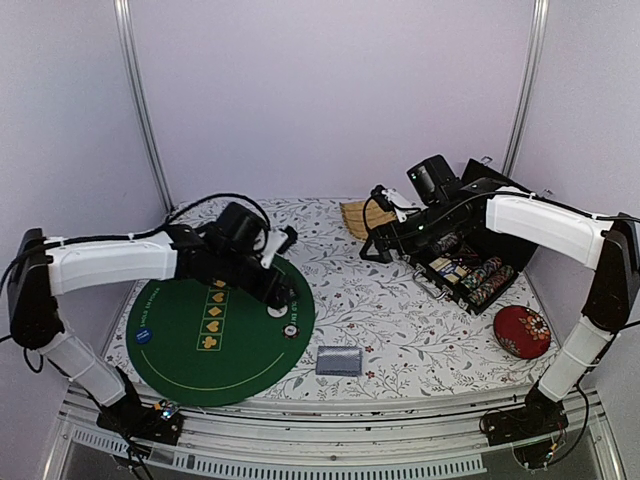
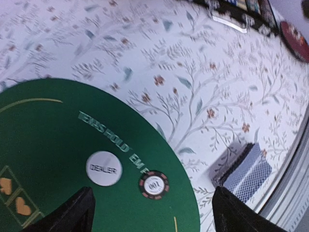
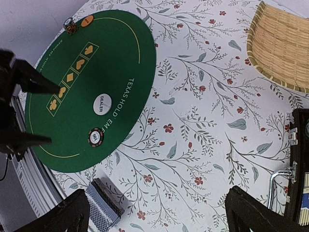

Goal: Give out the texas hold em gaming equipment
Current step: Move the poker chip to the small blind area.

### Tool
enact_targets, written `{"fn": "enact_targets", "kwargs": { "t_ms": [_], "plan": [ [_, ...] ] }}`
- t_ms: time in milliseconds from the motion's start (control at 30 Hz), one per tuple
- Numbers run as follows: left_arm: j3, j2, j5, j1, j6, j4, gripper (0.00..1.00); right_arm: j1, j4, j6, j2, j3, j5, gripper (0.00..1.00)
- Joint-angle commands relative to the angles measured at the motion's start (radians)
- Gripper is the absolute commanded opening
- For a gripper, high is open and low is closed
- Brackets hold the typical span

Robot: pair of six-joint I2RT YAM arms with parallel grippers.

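A round green Texas Hold'em mat lies at the left. On it are a white dealer button, a black 100 chip and a blue token. A deck of grey-blue backed cards lies on the cloth beside the mat. My left gripper hovers open and empty over the mat, just above the dealer button and black chip. My right gripper is open and empty, high above the cloth near an open black chip case. The right wrist view shows an orange token at the mat's far edge.
A tan woven tray sits at the back centre, also in the right wrist view. A red patterned cushion lies at the right front. The chip case holds rows of chips. White walls enclose the floral-cloth table.
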Motion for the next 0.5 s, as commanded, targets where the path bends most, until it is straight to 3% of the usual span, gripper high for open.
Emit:
{"fn": "enact_targets", "kwargs": {
  "t_ms": [0, 100, 233, 467],
  "plan": [
    [0.027, 0.137, -0.001, -0.09, -0.067, -0.085, 0.89, -0.004, -0.006, 0.006, -0.015, -0.017, 0.014, 1.0],
    [0.061, 0.216, -0.037, -0.115, -0.075, -0.094, 0.88, -0.003, -0.007, 0.008, -0.023, -0.03, 0.014, 1.0],
    [0.09, 0.293, -0.063, -0.114, -0.087, -0.098, 0.71, -0.003, -0.002, 0.01, -0.036, -0.054, 0.02, 1.0],
    [0.095, 0.364, -0.017, -0.121, -0.1, -0.089, 0.65, -0.003, 0.008, 0.008, -0.043, -0.071, 0.024, 1.0]
  ]
}}
